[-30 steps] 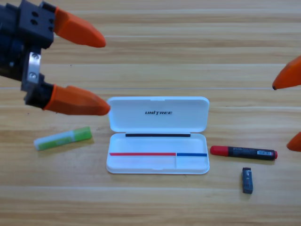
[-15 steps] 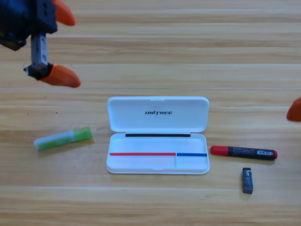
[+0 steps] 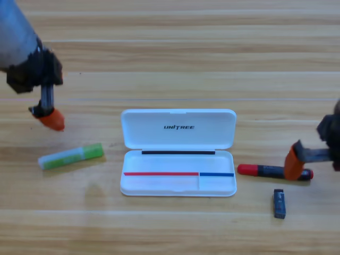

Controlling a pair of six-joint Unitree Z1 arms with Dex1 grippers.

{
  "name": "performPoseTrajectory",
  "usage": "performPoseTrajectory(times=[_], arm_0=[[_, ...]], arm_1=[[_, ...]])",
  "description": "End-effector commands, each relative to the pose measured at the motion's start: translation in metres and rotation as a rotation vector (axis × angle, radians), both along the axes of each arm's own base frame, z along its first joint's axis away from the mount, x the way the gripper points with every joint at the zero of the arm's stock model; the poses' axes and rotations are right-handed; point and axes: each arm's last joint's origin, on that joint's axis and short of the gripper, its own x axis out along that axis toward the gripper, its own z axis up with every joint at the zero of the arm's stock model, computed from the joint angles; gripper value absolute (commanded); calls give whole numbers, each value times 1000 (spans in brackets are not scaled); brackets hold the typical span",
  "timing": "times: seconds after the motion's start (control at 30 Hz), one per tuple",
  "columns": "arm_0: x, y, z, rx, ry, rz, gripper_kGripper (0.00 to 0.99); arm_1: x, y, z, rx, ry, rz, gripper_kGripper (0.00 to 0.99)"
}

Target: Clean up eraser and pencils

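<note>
A light green pencil [image 3: 70, 156] with a white end lies left of the open white case [image 3: 178, 186]. Above it and apart from it, my left gripper [image 3: 52, 120] points down at the table. Right of the case lies the black pencil [image 3: 268, 171] with a red cap. My right gripper [image 3: 293, 163] hangs over that pencil's right end and covers part of it; whether it touches the pencil does not show. The small dark eraser [image 3: 279, 203] rests just below the black pencil, apart from both grippers.
The case's lid [image 3: 178, 129] is folded back toward the far side, and its tray holds no pencil or eraser. The left arm [image 3: 21, 53] enters at the upper left, and the right arm [image 3: 329, 135] at the right edge.
The left gripper has turned downward and dropped toward the table above the green pencil. The right gripper has come in from the right edge and now sits over the black pencil's right end.
</note>
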Motion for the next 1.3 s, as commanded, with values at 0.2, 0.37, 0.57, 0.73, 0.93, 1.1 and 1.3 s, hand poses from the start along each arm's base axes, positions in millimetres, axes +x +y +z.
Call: performPoseTrajectory(times=[0.2, 0.37, 0.57, 0.73, 0.93, 1.1, 1.3], arm_0=[[25, 7, -59, 58, 180, 19, 946], [24, 7, -75, 52, 223, 23, 963], [18, 9, -99, 44, 233, 20, 966], [16, 9, -108, 31, 224, -9, 968], [17, 9, -107, 30, 221, -12, 977], [18, 9, -110, 35, 225, -10, 977], [20, 8, -112, 41, 227, -5, 973]], arm_1=[[11, 40, -52, -55, 72, -21, 968], [15, 45, -64, -59, 95, -66, 942], [19, 51, -80, -68, 114, -93, 919], [22, 54, -89, -73, 124, -110, 854], [21, 54, -101, -103, 146, -111, 808], [22, 56, -110, -121, 160, -113, 652], [19, 55, -113, -102, 203, -109, 224]])
